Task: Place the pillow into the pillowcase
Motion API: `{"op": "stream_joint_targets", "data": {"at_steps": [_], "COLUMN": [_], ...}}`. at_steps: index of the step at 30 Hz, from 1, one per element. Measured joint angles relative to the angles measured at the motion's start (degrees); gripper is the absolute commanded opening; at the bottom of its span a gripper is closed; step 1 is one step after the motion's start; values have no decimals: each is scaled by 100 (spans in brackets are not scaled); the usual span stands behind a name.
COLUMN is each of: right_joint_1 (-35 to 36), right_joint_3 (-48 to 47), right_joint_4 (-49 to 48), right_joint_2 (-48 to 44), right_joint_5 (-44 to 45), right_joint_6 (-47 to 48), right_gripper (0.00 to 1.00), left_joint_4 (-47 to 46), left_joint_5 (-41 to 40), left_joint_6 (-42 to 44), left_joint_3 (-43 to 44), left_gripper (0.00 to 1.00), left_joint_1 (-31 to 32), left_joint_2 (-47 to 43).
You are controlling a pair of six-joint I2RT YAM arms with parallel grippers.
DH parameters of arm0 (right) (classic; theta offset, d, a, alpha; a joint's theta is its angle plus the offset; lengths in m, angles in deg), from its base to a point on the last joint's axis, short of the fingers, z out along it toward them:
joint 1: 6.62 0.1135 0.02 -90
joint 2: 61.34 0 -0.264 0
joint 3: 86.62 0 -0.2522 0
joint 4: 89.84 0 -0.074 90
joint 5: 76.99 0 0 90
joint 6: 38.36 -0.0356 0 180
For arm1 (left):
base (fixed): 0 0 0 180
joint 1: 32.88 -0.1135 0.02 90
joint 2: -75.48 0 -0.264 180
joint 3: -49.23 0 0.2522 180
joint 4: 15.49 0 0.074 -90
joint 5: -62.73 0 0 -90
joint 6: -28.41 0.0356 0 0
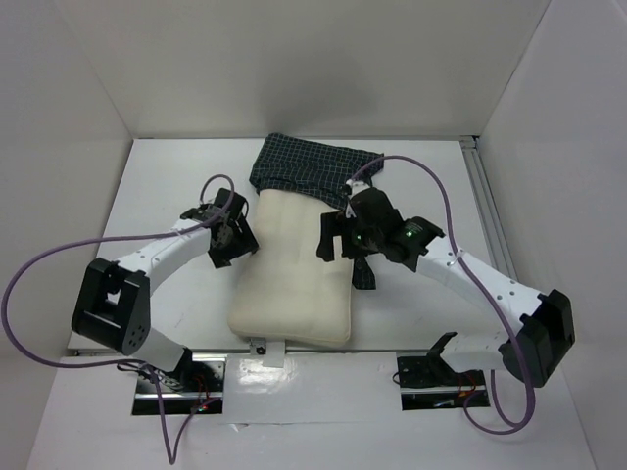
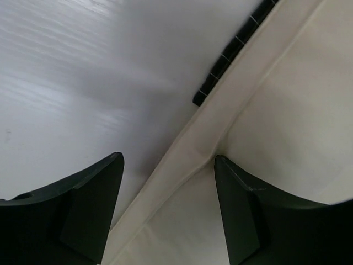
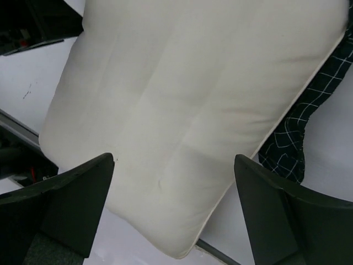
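Left of the pillow (image 1: 294, 279) the white table (image 1: 162, 191) lies bare out to the side wall (image 1: 59, 147), leaving open room around the left arm. The left gripper (image 1: 233, 237) sits at the pillow's left edge, toward its far end, with its jaws spread wide and holding nothing. In its wrist view the seamed edge runs diagonally between the two fingers (image 2: 83, 210), one over the table and the other over the cream cover. The pillow lies flat in the middle, its long axis running away from the arms and its near end close to the table's near edge. Its far end meets the pillowcase (image 1: 312, 168), which lies bunched across that end; whether the pillow's far corners are inside it cannot be told. A strip of the checked fabric trails down along the pillow's right edge. The right gripper (image 1: 340, 240) hovers above the pillow's right half, jaws wide apart, gripping nothing. Right of the pillow, bare table lies beyond the fabric strip, crossed by the right arm.
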Motion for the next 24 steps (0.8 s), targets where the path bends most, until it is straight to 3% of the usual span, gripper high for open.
{"op": "stream_joint_targets", "data": {"at_steps": [6,10,12,17,22,24], "right_joint_1": [-72,-179,-164,396,894,911], "right_joint_3": [-732,-1316,-1563,-1805,-2188,-2258], "right_joint_4": [210,352,396,448,343,284], "right_joint_2": [238,791,1167,1963,3080,3534], "right_joint_5": [273,243,332,1067,1661,1880], "right_joint_6": [205,492,555,481,225,133], "right_gripper": [98,98,99,99,98,64], "left_joint_4": [-664,-439,-356,-46,129,151], "left_joint_5": [455,704,776,621,557,584], "left_joint_6": [-323,-586,-619,-605,-590,-579], "left_joint_3": [15,525,638,306,-76,-179], "left_gripper": [78,81,82,84,84,83], "left_joint_1": [857,1316,1051,-476,-824,-824], "left_joint_2": [240,201,-37,-1344,-2094,-2081]}}
